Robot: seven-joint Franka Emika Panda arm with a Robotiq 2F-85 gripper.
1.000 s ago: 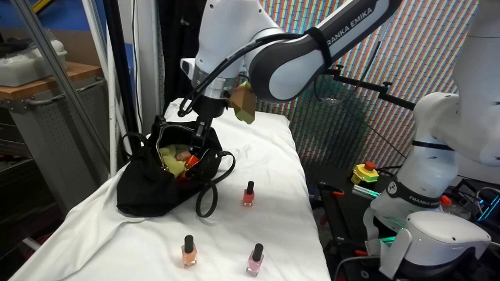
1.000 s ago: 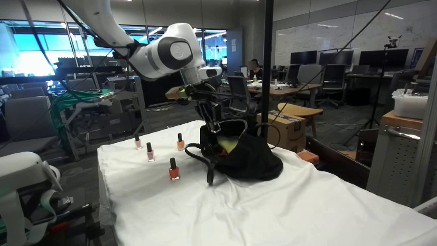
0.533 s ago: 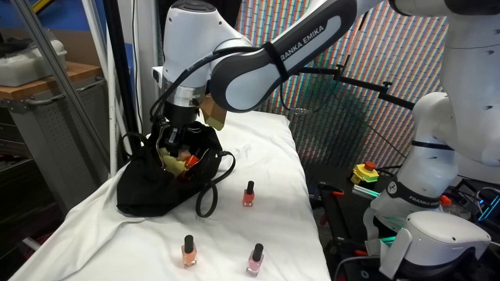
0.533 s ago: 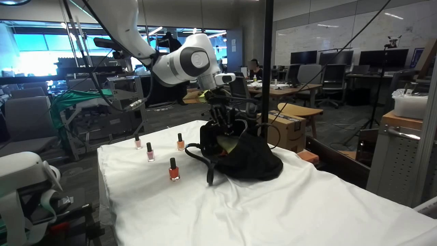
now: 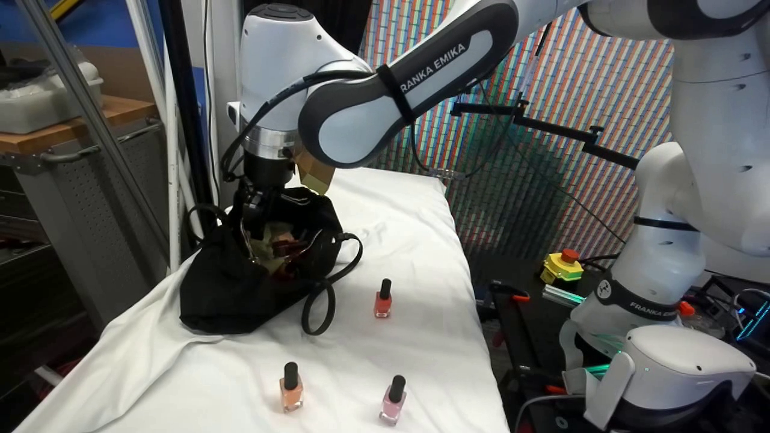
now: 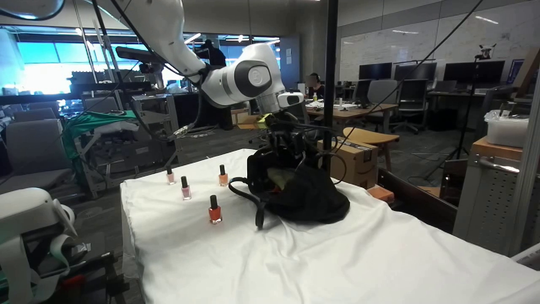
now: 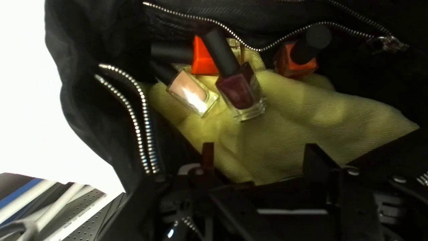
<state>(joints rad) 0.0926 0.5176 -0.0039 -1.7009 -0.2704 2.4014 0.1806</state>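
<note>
Wrist view: jaws stand wide at lower centre; black-capped maroon glass bottle (image 7: 236, 80) lies higher in frame, long axis slanting down rightward.

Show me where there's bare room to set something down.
Widest: the white cloth in an exterior view's foreground, bordered by the black bag and red bottle. Smaller: between the orange bottle and a pink bottle. Crowded: inside the bag, with four visible bottles and the open gripper.

Robotics lab: robot arm (image 5: 361, 129), emergency-stop button (image 5: 562, 268), monitors (image 6: 474, 72), whiteboard (image 6: 379, 50).
</note>
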